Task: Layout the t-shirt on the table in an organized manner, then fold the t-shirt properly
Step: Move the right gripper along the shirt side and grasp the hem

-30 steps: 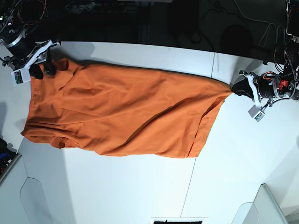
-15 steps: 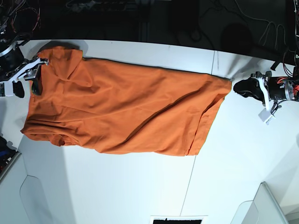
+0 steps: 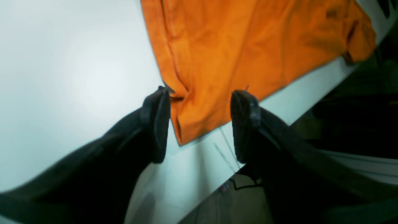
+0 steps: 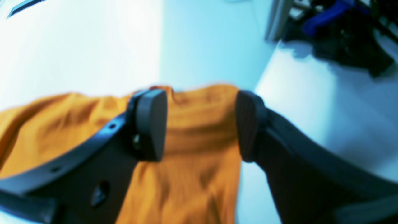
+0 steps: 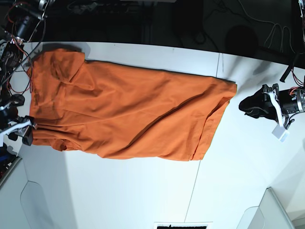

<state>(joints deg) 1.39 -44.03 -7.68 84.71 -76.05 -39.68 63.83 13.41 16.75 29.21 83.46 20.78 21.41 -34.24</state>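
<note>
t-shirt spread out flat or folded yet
Spread out, not folded: the t-shirt lies stretched across the table, still wrinkled.

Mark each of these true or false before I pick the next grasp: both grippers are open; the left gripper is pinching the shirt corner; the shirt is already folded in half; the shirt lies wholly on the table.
1. Both grippers are open. True: the left gripper and the right gripper show wide gaps between their pads.
2. The left gripper is pinching the shirt corner. False: the t-shirt corner shows between its spread fingers, ungripped.
3. The shirt is already folded in half. False: it lies spread out lengthwise, wrinkled.
4. The shirt lies wholly on the table. True in the base view.
</note>
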